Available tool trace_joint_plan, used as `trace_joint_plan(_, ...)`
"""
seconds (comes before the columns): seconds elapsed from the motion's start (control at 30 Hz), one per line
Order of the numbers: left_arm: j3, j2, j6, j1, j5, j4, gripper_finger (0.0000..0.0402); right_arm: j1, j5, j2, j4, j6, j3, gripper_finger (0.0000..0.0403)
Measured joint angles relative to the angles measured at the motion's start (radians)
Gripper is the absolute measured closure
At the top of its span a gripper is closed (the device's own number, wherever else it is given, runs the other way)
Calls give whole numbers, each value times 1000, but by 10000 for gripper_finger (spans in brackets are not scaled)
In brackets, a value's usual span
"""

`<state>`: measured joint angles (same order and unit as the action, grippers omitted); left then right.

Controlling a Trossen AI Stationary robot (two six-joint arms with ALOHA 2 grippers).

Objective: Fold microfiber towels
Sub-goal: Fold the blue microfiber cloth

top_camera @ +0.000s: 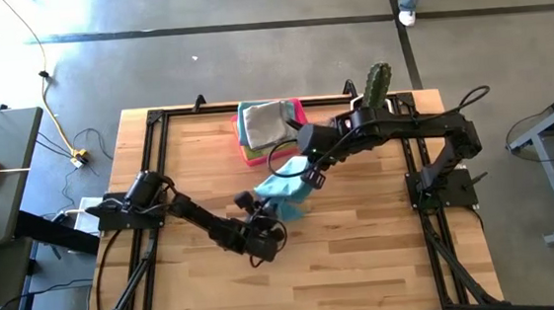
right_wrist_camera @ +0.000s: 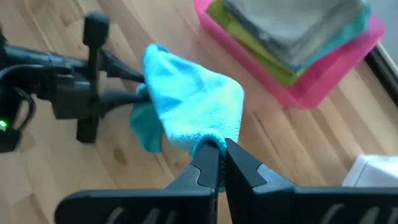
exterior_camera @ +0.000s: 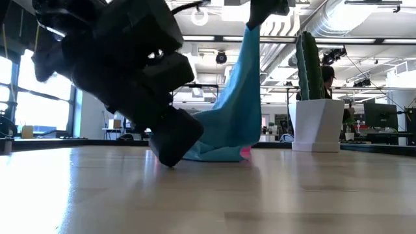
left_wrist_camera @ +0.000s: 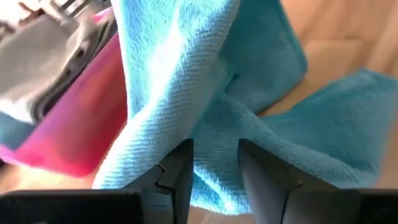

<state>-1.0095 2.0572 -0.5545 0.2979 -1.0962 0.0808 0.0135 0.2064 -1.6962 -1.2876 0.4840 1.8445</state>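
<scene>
Nearest the front edge of the tabletop (top_camera: pixel 366 277), the left claw (left_wrist_camera: pixel 216 165) sits low by the wood, its two dark fingers (left_wrist_camera: pixel 180 171) parted, with a fold of the teal towel (left_wrist_camera: pixel 205 99) lying between and just past them. Whether the fingers actually pinch the cloth cannot be told; a gap shows on each side. In the low view the left arm's dark bulk covers the towel's left side, and the cloth's bottom edge pools on the wood.

Just beyond, the right claw (right_wrist_camera: pixel 221 163) is closed on an upper corner of the teal towel (right_wrist_camera: pixel 193 102), holding it up so the cloth hangs in a tall drape down to the tabletop. From above, the towel (top_camera: pixel 282 189) lies near the tabletop's middle, between the two claws.

Farther back, the pink tray (top_camera: pixel 249 155) sits near the far edge, holding a stack of towels: a grey one (top_camera: pixel 264 121) on top, with teal and lime green layers below it. Right of the tray, a cactus (top_camera: pixel 378 86) in a white pot stands at the far edge. Past the tabletop, a person's legs show on the floor.
</scene>
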Motion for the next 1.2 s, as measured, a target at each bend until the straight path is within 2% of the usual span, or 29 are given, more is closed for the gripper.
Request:
trace_joint_plan(0.17,-16,-79,195,25,22,-24,295,-2,22,-1,-57,61,-1,402)
trace_joint_plan(0.37,-26,-123,426,5,196,-228,289,-7,19,-1,-62,93,-1,402)
trace_joint_plan(0.47,-26,-123,503,-31,207,-285,285,-7,11,-1,-58,95,-2,402)
trace_joint_plan(0.63,-26,-123,516,-104,206,-302,280,-3,-3,-1,-54,96,-2,402)
trace_joint_plan(0.8,-25,-114,480,-163,345,-311,277,-3,-7,-1,-46,95,-2,402)
trace_joint_plan(0.9,-26,-114,480,-175,329,-318,278,-3,-7,-1,-36,95,-2,402)
trace_joint_plan(0.97,-26,-114,479,-182,264,-314,283,-3,-7,-1,-31,94,-2,402)
trace_joint_plan(1.07,-26,-114,487,-188,220,-313,307,-3,-7,-1,-31,87,-3,402)
trace_joint_plan(1.2,-26,-114,487,-187,273,-310,379,-1,-7,-1,-32,50,-3,402)
